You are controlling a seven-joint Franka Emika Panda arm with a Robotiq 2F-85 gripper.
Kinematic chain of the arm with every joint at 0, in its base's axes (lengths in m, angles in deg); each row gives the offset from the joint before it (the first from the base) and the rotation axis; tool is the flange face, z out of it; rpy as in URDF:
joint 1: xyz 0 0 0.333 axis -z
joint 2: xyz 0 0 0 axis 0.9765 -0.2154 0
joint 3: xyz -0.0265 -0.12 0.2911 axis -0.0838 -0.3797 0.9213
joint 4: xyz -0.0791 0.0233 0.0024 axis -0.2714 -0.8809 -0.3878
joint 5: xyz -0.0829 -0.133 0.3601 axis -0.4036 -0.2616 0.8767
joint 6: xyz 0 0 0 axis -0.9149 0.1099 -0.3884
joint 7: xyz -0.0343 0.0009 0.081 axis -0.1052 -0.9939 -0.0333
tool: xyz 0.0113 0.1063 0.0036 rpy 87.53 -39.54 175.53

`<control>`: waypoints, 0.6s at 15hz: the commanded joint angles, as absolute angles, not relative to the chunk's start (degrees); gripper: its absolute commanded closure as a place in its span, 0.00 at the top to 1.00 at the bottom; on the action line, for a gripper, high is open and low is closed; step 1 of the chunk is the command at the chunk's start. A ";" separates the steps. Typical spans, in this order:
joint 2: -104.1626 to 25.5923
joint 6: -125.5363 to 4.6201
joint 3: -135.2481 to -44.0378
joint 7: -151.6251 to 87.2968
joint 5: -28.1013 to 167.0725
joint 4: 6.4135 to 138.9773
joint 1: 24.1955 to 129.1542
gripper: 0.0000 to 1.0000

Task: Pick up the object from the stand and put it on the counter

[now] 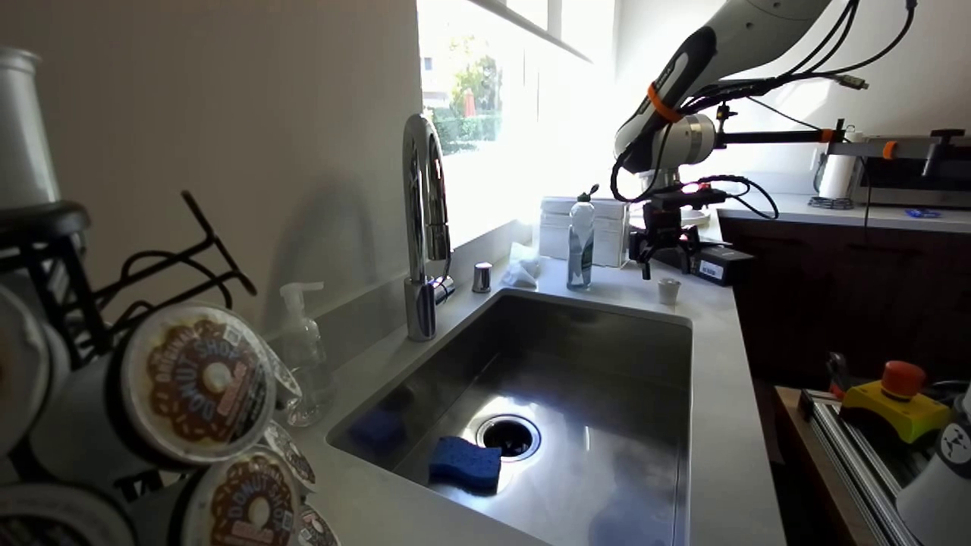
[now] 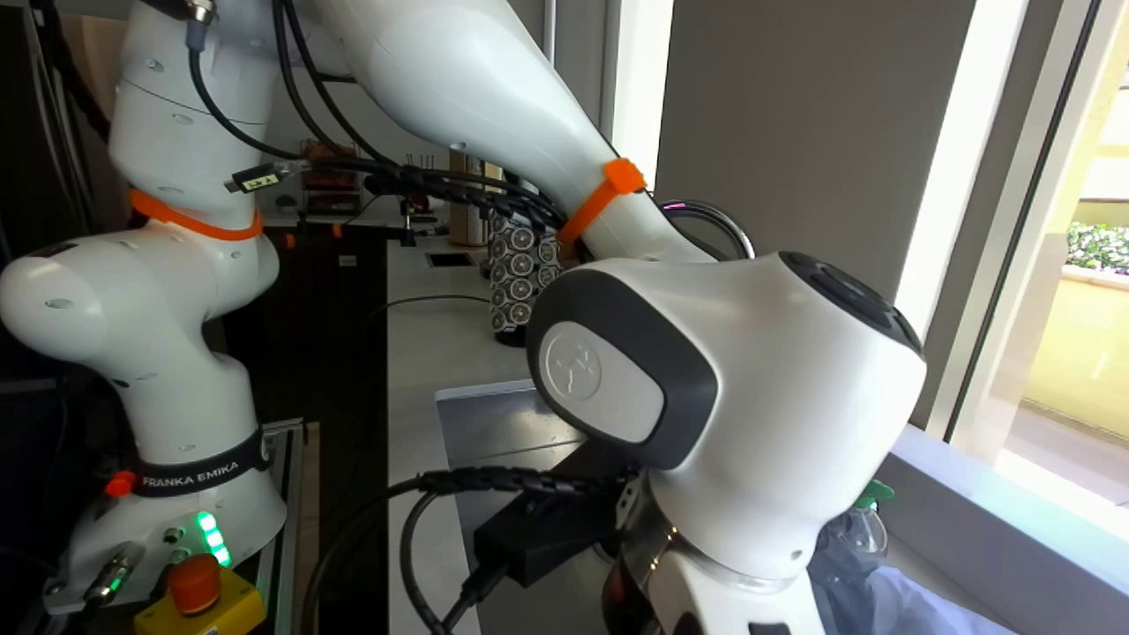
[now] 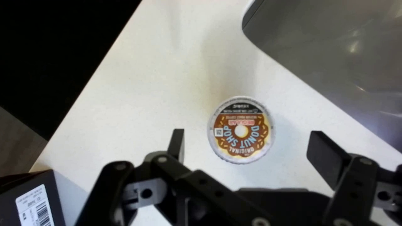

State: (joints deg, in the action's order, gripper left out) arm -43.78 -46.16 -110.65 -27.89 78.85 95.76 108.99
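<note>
you are hovering the gripper [image 3: 247, 146] just above a coffee pod [image 1: 668, 293], its jaws standing wide apart, released. the pod is resting lid-up on the counter [image 3: 132, 94], between the sink [image 3: 329, 53] and a black box [image 3: 31, 194]; more pods [image 1: 199, 383] are sitting on the stand [image 1: 45, 220].

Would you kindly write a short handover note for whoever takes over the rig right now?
End effector: open, above the pod, holding nothing.
Pod: upright, lid up, on the counter near a corner of the sink.
Stand: holds more pods.
Done: the pod is off the stand, set on the counter and let go.
Left: probably just lifting the end effector clear without knocking the pod.
</note>
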 commanded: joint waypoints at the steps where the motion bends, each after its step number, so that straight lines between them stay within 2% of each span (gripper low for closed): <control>1: -38.45 -48.84 -110.40 -25.43 79.11 99.99 108.84 1.00; 9: -28.87 -48.82 -111.17 -23.18 78.18 105.14 107.87 1.00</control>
